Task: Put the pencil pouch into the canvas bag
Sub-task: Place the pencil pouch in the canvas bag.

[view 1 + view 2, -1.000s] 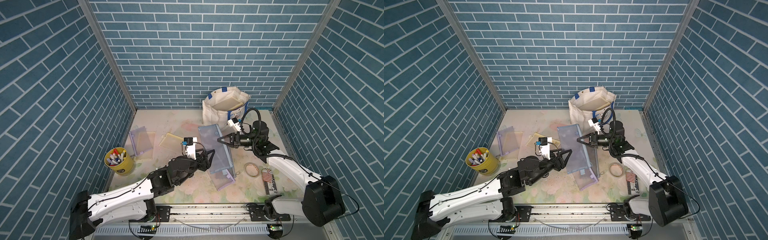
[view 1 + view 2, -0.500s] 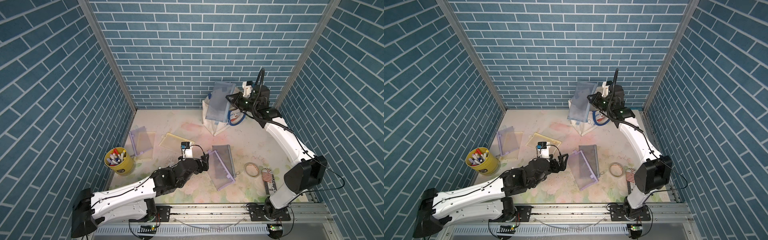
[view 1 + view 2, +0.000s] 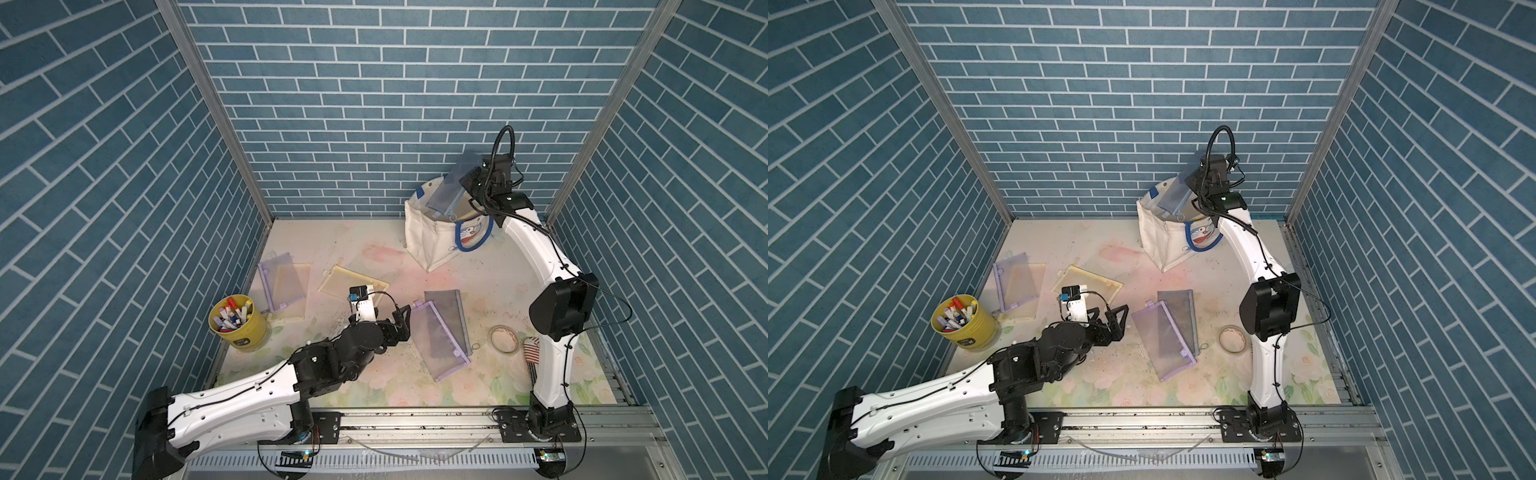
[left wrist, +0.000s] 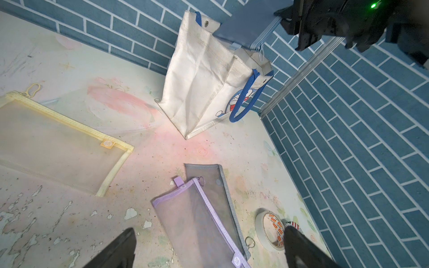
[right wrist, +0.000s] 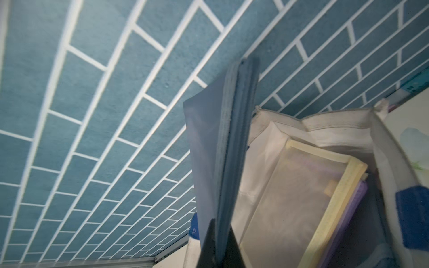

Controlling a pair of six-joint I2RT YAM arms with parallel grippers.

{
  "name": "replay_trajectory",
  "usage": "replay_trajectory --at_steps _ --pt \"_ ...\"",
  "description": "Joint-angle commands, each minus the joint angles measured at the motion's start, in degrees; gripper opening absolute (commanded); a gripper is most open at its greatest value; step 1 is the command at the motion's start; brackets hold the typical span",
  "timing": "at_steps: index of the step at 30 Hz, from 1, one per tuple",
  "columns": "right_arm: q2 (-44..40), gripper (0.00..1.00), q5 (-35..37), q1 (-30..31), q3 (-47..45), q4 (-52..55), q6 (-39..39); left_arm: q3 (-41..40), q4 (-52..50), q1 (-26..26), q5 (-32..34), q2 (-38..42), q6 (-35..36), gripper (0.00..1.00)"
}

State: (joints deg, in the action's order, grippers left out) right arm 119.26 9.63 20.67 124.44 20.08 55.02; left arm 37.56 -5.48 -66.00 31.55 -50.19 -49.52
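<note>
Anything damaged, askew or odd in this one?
The table surface is chipped and flaking near the left claw. A purple pouch lies crooked, overlapping a grey pouch. Otherwise nothing stands out; the canvas bag stands upright.

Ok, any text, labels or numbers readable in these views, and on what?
None can be read.
Cup label: too small.
Tape print: blurred.
Yellow pouch tag: too small.
Purple pouch tag: too small.
Bag: cat picture only, no words.
</note>
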Motion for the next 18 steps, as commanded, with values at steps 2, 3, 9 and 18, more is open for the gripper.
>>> replay_trajectory --at_steps 2,3,9,18 --pt "0.71 0.0 4.6 -0.19 2.47 3.37 -0.62 -1.3 -0.06 -0.27 2.04 1.55 0.88 0.99" --pt "0.62 0.0 4.2 -0.07 1.61 3.69 -0.48 -1.51 -0.06 -0.2 2.35 1.8 0.84 0.99" --pt "-0.9 0.0 1.73 0.51 -6.06 2.03 1.21 -2.15 0.75 -0.25 3.78 1.81 0.96 0.99" --pt "-1.31 0.02 -0.11 0.96 -9.92 4.31 0.87 -4.11 2.66 -0.24 4.53 2.51 0.83 0.99"
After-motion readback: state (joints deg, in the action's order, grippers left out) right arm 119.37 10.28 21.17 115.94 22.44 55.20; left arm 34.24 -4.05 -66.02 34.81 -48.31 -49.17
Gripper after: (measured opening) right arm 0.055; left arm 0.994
